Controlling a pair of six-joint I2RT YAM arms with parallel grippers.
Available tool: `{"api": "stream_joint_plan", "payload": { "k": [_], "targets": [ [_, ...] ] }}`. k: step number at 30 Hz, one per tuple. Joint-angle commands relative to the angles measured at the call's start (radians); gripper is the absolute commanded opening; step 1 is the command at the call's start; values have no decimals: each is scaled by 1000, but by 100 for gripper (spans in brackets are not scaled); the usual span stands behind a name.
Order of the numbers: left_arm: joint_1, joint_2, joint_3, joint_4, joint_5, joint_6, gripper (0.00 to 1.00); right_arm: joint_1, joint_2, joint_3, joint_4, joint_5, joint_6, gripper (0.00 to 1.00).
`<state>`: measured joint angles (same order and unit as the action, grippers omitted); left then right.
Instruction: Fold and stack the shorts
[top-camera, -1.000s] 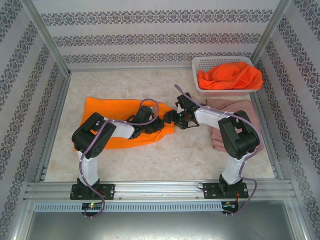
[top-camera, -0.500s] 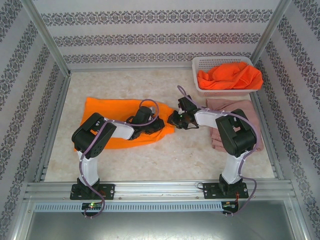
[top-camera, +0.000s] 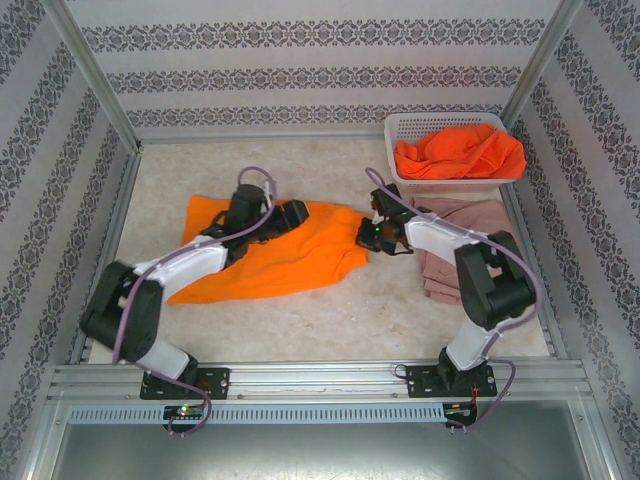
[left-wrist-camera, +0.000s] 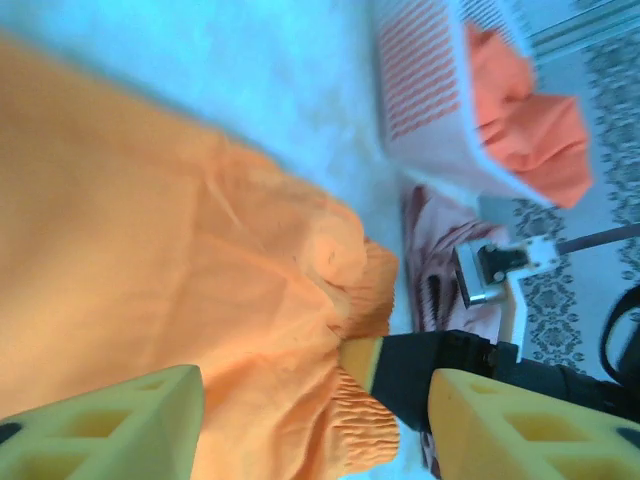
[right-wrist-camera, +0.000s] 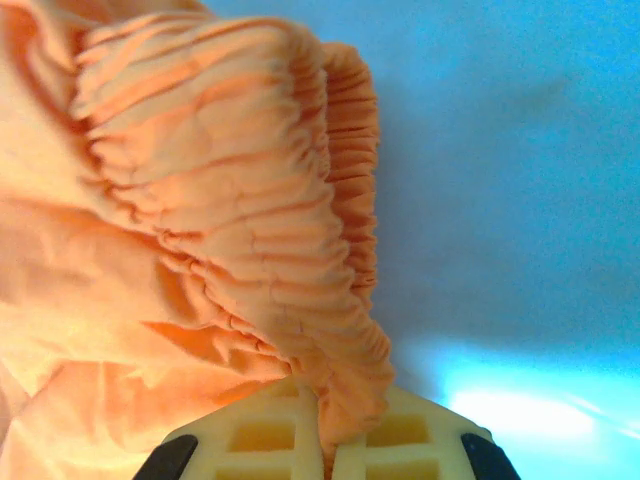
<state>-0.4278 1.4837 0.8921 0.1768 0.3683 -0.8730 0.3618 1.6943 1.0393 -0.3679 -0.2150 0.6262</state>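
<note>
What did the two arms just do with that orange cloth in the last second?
The left pincer let go of the orange shorts, opened, and its arm swung leftward and farther back. The right pincer shut on the shorts' gathered waistband at their right end. The white basket and the pink shorts stayed put.

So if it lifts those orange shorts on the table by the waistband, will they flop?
Probably floppy: the orange shorts lie creased and flat, and the waistband bunches where the right fingers pinch it. Likely light thin cloth, so the rest would hang and drag.
</note>
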Motion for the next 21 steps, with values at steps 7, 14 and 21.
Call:
{"api": "stream_joint_plan", "payload": {
  "k": [7,14,21],
  "targets": [
    [74,-291,-117,-237,-73,120,84,-33,-150,359,-660,378,-406,0],
    [83,-335,-200,-234,-63,103,84,40,-41,715,-911,541,-448,0],
    [88,-355,-281,-217,-61,86,85,186,175,1107,-1113,659,-404,0]
  ]
}}
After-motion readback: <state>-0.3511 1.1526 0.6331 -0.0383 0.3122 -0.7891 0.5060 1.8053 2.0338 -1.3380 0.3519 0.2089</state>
